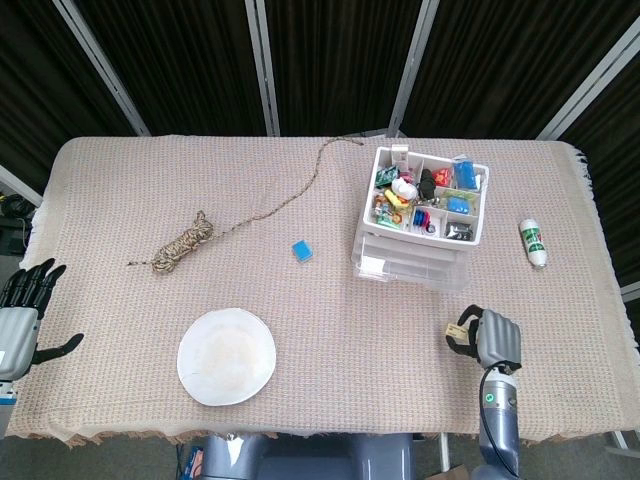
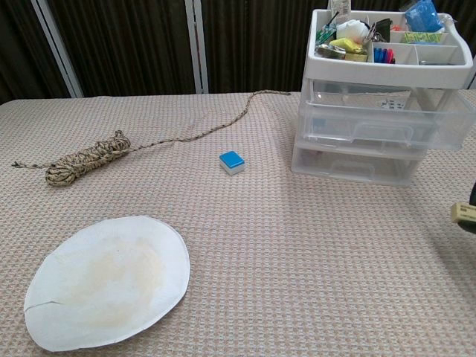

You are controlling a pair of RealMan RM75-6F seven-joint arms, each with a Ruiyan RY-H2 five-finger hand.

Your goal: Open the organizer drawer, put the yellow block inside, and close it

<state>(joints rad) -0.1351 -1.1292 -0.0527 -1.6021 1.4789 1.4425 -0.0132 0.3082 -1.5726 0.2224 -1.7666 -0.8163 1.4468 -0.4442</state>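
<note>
The white organizer (image 1: 420, 215) (image 2: 387, 97) stands at the back right, its top tray full of small items. Its middle clear drawer (image 2: 387, 123) sticks out a little from the frame. My right hand (image 1: 497, 340) hovers near the table's front right edge, well in front of the organizer, and pinches the pale yellow block (image 1: 458, 332). In the chest view only the block (image 2: 463, 213) shows at the right border; the hand is almost wholly cut off. My left hand (image 1: 22, 310) hangs off the table's left edge with fingers spread, holding nothing.
A small blue block (image 1: 302, 250) (image 2: 232, 161) lies left of the organizer. A coiled rope (image 1: 185, 242) (image 2: 85, 160) trails toward the back. A white plate (image 1: 227, 356) (image 2: 108, 279) sits front left. A white bottle (image 1: 533, 242) lies right of the organizer.
</note>
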